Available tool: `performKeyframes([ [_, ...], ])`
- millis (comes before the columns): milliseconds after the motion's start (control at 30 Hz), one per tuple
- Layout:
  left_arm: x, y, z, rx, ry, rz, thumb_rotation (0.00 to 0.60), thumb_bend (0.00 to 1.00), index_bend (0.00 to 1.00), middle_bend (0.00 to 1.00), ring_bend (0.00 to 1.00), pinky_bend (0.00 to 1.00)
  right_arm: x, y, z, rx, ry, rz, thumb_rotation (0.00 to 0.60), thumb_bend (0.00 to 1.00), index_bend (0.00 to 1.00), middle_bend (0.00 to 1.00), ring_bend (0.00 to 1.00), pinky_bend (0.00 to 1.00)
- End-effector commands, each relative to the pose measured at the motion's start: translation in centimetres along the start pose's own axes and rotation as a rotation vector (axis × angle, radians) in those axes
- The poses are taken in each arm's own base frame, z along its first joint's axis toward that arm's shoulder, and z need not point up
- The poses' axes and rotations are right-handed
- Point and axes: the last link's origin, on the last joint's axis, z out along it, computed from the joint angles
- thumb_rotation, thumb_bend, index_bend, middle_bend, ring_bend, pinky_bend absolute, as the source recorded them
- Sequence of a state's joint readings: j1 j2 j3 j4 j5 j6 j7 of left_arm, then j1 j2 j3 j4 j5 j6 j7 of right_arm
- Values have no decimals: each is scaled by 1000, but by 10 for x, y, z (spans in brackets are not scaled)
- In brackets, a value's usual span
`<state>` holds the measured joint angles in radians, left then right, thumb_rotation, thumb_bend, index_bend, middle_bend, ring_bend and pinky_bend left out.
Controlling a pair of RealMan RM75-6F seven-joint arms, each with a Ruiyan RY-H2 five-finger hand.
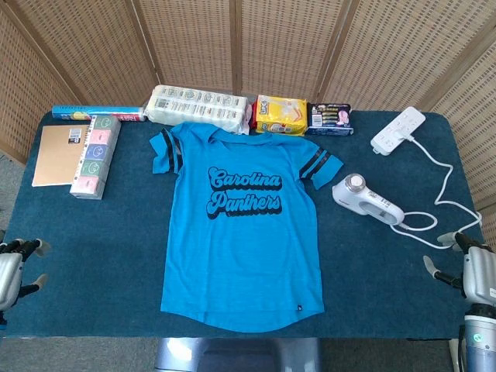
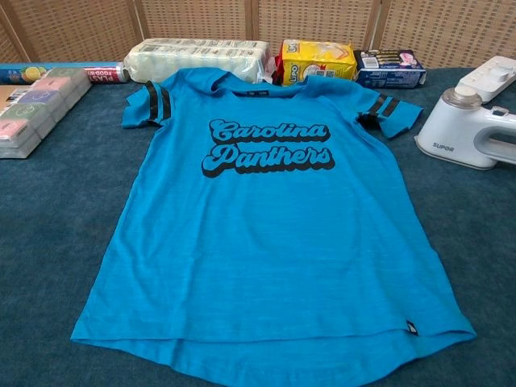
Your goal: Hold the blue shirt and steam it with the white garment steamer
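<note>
- The left hand (image 1: 14, 267) sits at the bench's near edge, about 8 o'clock from the shirt, fingers apart and holding nothing; only the head view shows it.
- The right hand (image 1: 469, 267) sits at about 4 o'clock, fingers likewise spread and empty, absent from the chest view.
- The blue short-sleeved shirt with black "Carolina Panthers" lettering (image 1: 240, 225) lies flat in the middle of the dark blue cloth-covered bench (image 1: 101, 240), hem nearest.
- The white handheld garment steamer (image 1: 366, 200) lies at 3 o'clock, just beside the shirt's sleeve; the chest view shows its "SUPOR" mark.
- Its white cord (image 1: 443, 186) runs to a white power strip (image 1: 398, 130) at 2 o'clock, traceable only from the head.
- Packaged goods line the far edge at 12 o'clock.
</note>
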<state>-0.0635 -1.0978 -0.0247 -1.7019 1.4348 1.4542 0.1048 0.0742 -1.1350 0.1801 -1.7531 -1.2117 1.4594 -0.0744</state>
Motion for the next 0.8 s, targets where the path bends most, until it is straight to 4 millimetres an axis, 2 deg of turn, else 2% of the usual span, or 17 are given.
performKeyframes([
  [33, -1, 0, 0, -1, -3, 1, 600, 195, 386, 466, 331, 334, 0, 0, 0, -1, 0, 0, 477, 319, 407, 440, 434, 371],
  [333, 4, 3, 2, -21, 9, 10, 600, 195, 386, 466, 331, 334, 1, 0, -1, 6, 3, 9, 477, 319, 408, 440, 434, 371],
  [567, 1, 13, 3, -65, -30, 9, 600, 194, 386, 466, 331, 334, 1, 1, -3, 7, 6, 15, 475, 318, 408, 440, 434, 372],
  [800, -8, 36, 7, -161, -74, 5, 600, 195, 387, 466, 331, 333, 2, 0, -4, 10, 10, 20, 477, 318, 408, 440, 434, 372],
])
